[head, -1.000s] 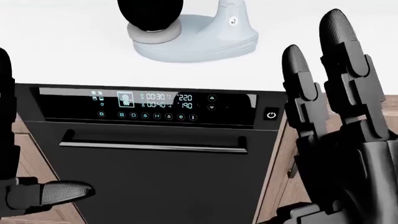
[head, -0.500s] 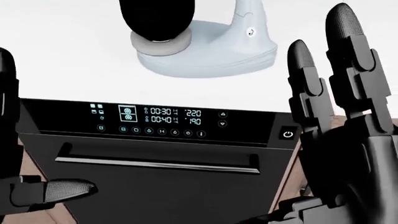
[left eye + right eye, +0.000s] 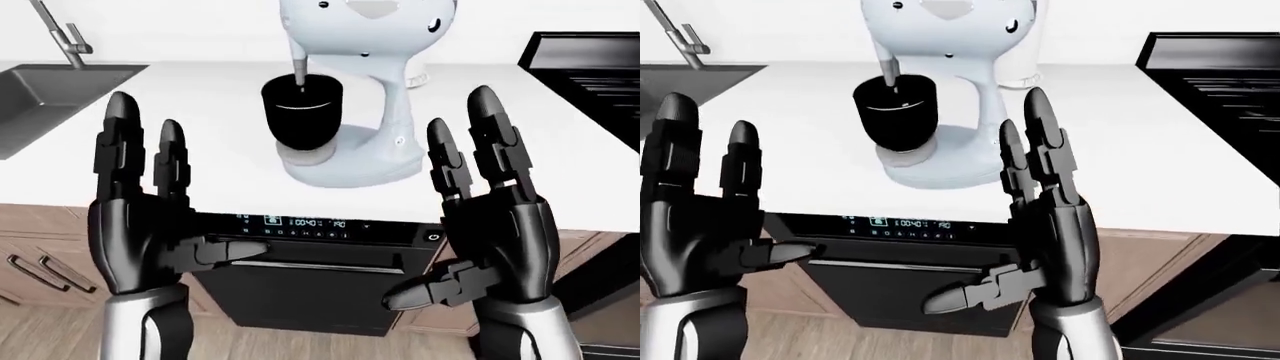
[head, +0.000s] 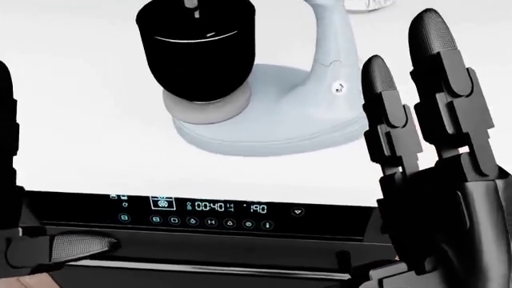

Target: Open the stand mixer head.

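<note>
Our left hand [image 3: 140, 225] sits at 8 o'clock in the left-eye view, fingers spread, holding nothing. Stand mixer [image 3: 365, 90] at 12 on the white counter [image 3: 190, 150], head down over the black bowl [image 3: 302, 112]. Right hand [image 3: 490, 232] at 4, fingers apart too, w/ nothing in it.

White counter [image 3: 180, 150] with sink [image 3: 50, 94] above wooden cabinets [image 3: 40, 247].

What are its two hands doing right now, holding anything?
Left hand: open, fingers spread upward, holding nothing.
Right hand: open, fingers spread upward, holding nothing, short of the mixer.
</note>
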